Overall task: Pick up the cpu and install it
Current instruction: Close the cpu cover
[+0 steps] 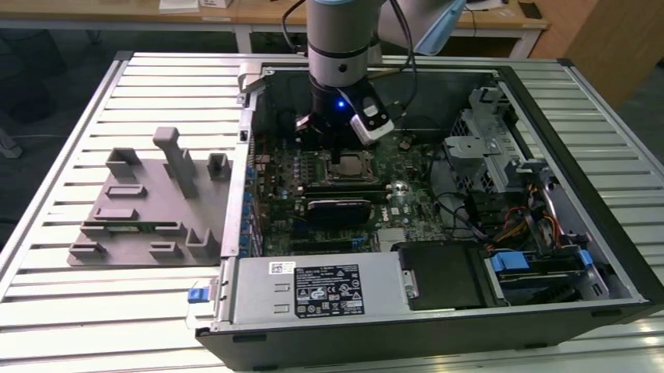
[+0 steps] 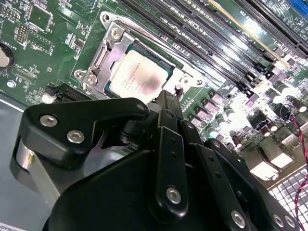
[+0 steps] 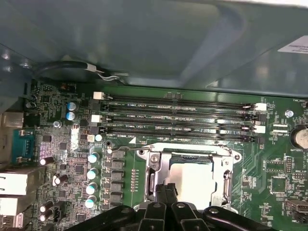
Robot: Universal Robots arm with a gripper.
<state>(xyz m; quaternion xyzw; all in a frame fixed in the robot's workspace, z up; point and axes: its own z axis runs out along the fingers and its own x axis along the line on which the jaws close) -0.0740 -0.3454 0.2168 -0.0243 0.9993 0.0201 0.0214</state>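
Well off from the gripper [image 1: 332,140], toward the exterior view's left, grey blocks [image 1: 145,210] sit on the table [image 1: 155,85]. Next to them is the open case [image 1: 415,342]. The arm [image 1: 337,47] reaches down into the case. The gripper hangs low over the green board [image 1: 415,194].

The cpu [image 1: 353,164] is right under the gripper's tip. It lies flat in its socket [image 1: 330,165] on the board. The gripper holds nothing.

In the second wrist view the two black fingers [image 2: 169,110] are pressed together, with no gap at the tips. The tips are just at the edge of the shiny cpu [image 2: 137,77]. I cannot tell if they touch it. The metal frame of the socket [image 2: 96,62] goes around the cpu.

In the first wrist view the fingers [image 3: 161,192] are together too. The cpu [image 3: 192,178] is just past them, inside the socket [image 3: 154,168]. Long black slots [image 3: 178,115] lie in a row on the board a bit beyond the socket, away from the gripper.

Toward the exterior view's right, well apart from the gripper, a grey metal cage [image 1: 487,140] and some wires [image 1: 518,225] sit in the case.
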